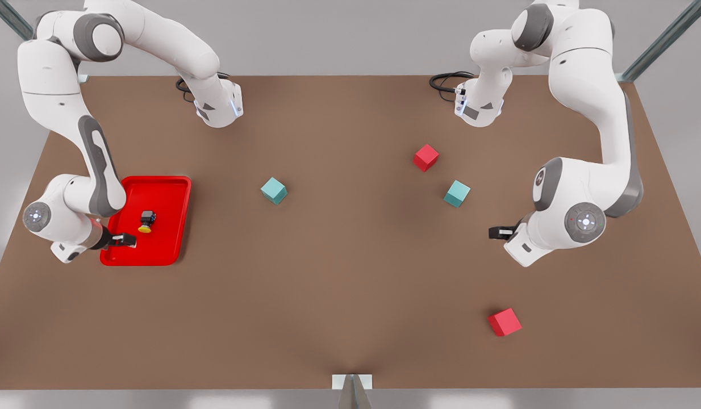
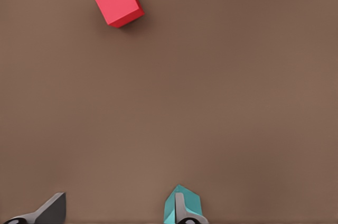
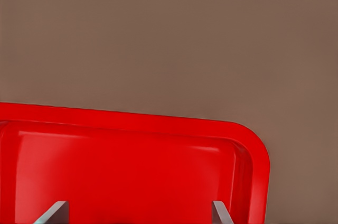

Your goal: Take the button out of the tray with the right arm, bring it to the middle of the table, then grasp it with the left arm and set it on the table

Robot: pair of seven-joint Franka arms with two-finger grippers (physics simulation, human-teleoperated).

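Button [image 1: 146, 221] lies in tray [image 1: 177, 227]; right hand [image 1: 127, 241] released just beside it. Left hand [image 1: 499, 232] released, waiting over counter [image 1: 350, 272].

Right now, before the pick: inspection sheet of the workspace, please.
Surface: brown table, flat, bare between items.
Job's things: button lies inside the red tray at the front view's left, ungrasped.
Clutter: two teal cubes and two red cubes, loose on the table.
Hands: right hand open over the tray, just beside the button; left hand open, waiting at the front view's right.
Cables: black loops at both arm bases.
Surroundings: grey walls, metal frame posts.
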